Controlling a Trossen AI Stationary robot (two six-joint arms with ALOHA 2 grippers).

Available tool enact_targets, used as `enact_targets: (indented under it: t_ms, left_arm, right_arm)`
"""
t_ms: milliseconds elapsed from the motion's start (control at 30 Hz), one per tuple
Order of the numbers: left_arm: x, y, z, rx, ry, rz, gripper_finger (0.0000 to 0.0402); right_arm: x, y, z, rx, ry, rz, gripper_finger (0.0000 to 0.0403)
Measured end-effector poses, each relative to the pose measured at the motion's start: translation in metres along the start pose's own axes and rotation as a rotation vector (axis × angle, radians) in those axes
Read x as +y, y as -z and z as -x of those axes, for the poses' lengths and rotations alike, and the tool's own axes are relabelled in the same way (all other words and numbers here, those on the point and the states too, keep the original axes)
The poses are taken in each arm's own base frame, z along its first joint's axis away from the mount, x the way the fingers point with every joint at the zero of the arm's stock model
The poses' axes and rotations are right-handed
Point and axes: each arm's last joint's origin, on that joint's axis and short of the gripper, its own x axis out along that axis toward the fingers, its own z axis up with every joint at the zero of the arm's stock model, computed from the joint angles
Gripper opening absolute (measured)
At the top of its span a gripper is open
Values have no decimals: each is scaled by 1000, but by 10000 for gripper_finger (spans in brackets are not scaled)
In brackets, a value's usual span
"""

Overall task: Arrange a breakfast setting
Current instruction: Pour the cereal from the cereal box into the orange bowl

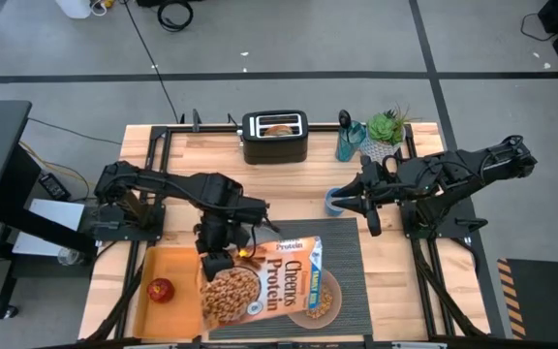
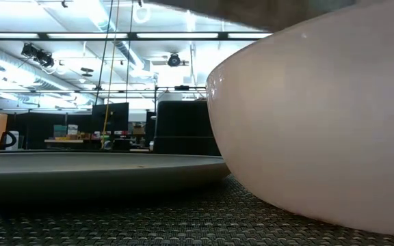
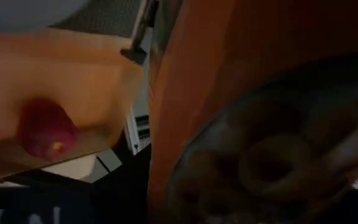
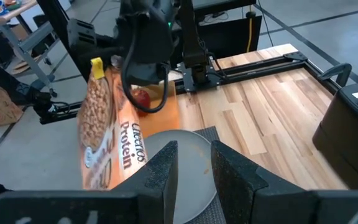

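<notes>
Left pincer (image 1: 217, 254) clamped on the cereal box (image 1: 264, 281), tipped over the bowl (image 1: 320, 299) beside the plate (image 4: 188, 163) on the placemat (image 1: 352, 267). Apple (image 1: 162, 289) lies on orange tray (image 1: 168, 267). Right pincer (image 4: 191, 163) hovers above the worktop (image 1: 216, 160), fingers slightly apart, empty.

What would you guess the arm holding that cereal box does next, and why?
Probably it tips the cereal box a little further toward the bowl. The left gripper holds the box over the placemat, its top end lying over the bowl, which already shows some cereal. The apple sits in the orange tray, and the right gripper waits above the placemat's far edge.
</notes>
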Motion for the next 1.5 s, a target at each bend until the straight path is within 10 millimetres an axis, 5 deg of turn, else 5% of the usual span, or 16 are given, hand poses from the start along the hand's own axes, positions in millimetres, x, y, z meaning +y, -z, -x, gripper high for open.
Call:
enact_targets:
  t_ms: [1500]
  left_arm:
    - [5, -3, 5, -2, 33, -19, 176]
  right_arm:
    - [0, -1, 0, -6, -3, 6, 103]
